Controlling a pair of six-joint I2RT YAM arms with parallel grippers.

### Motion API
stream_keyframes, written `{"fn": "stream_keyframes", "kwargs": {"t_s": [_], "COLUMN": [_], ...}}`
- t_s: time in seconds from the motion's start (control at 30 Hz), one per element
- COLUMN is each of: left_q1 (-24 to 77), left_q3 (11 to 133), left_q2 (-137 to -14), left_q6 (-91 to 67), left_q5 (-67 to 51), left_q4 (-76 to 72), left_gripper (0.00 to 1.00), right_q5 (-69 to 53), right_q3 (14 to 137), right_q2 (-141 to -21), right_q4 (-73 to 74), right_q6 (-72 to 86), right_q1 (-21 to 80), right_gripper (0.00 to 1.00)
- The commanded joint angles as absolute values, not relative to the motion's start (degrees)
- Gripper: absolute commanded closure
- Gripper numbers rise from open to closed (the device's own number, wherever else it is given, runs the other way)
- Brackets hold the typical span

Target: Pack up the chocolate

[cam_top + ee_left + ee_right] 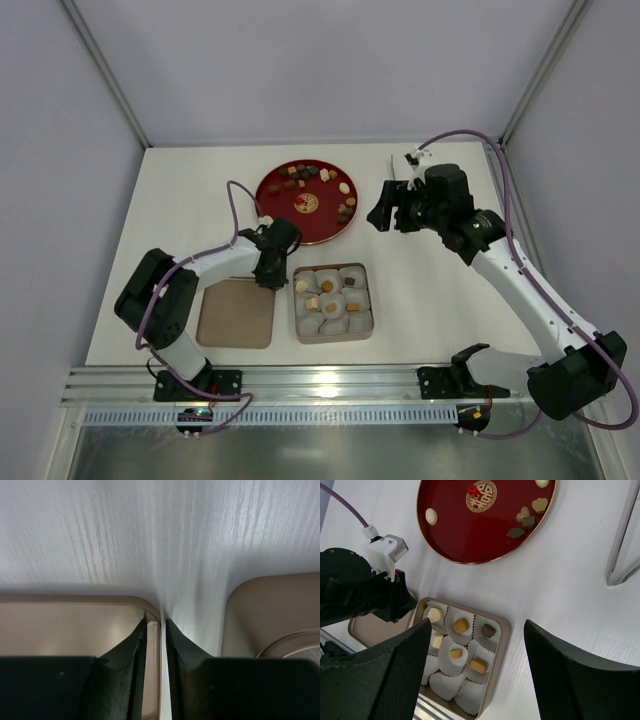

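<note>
The chocolate lies in two places. Several pieces (320, 178) (525, 515) are scattered on the red round plate (300, 225) (470, 540), and several more (327, 287) (461, 625) sit in white paper cups in the square tan tin (366, 300) (502, 630). The tin's flat lid (236, 317) (65, 625) lies to the left of it. My left gripper (270, 275) (155, 620) is down at the lid's far right corner. Its jaws stand narrowly apart astride the lid's rim, and a sliver of white table shows between them. My right gripper (385, 215) (477, 625) hangs open and empty in the air right of the plate.
The tin's corner (270, 610) lies just right of the left gripper. A pair of metal tongs lies at the back right of the table, behind the right arm. In the right wrist view the left arm (355, 595) is beside the tin. An aluminium rail (300, 385) runs along the near edge.
</note>
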State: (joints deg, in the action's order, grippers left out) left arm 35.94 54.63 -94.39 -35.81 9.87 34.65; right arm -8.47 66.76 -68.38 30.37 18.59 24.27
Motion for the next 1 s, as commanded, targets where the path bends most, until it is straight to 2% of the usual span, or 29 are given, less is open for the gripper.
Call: {"fn": "stream_keyframes", "kwargs": {"t_s": [0.0, 0.03, 0.07, 0.4, 0.73, 0.87, 0.97], "left_q1": [36.1, 36.1, 36.1, 33.3, 27.0, 25.5, 24.6], "left_q3": [55.7, 55.7, 55.8, 62.7, 66.6, 67.3, 68.0], "left_q2": [-97.7, -98.0, -98.1, -94.5, -92.4, -92.4, -92.3], "left_q6": [-35.9, -35.8, -35.5, -34.6, -36.4, -37.1, -37.4], "left_q5": [10.6, 10.6, 10.7, 7.9, -4.2, -7.1, -9.3], "left_q4": [31.9, 31.9, 31.9, 38.4, 40.7, 40.7, 40.9], "left_gripper": [0.86, 0.91, 1.00, 1.00, 0.99, 1.00, 1.00], "right_q5": [-11.5, -12.0, -12.7, -17.6, -12.0, -11.8, -11.2], "right_q3": [65.8, 65.5, 64.7, 53.8, 51.9, 51.9, 52.9], "right_q2": [-65.7, -65.5, -65.1, -61.8, -70.7, -75.8, -80.1], "right_q4": [27.6, 27.3, 27.2, 15.0, 4.3, -0.2, -5.0], "right_q6": [19.9, 20.3, 20.6, 31.4, 39.0, 42.2, 44.2], "right_q1": [25.0, 25.3, 25.7, 36.0, 48.7, 51.1, 53.0], "right_gripper": [0.25, 0.25, 0.25, 0.32, 0.34, 0.42, 0.44]}}
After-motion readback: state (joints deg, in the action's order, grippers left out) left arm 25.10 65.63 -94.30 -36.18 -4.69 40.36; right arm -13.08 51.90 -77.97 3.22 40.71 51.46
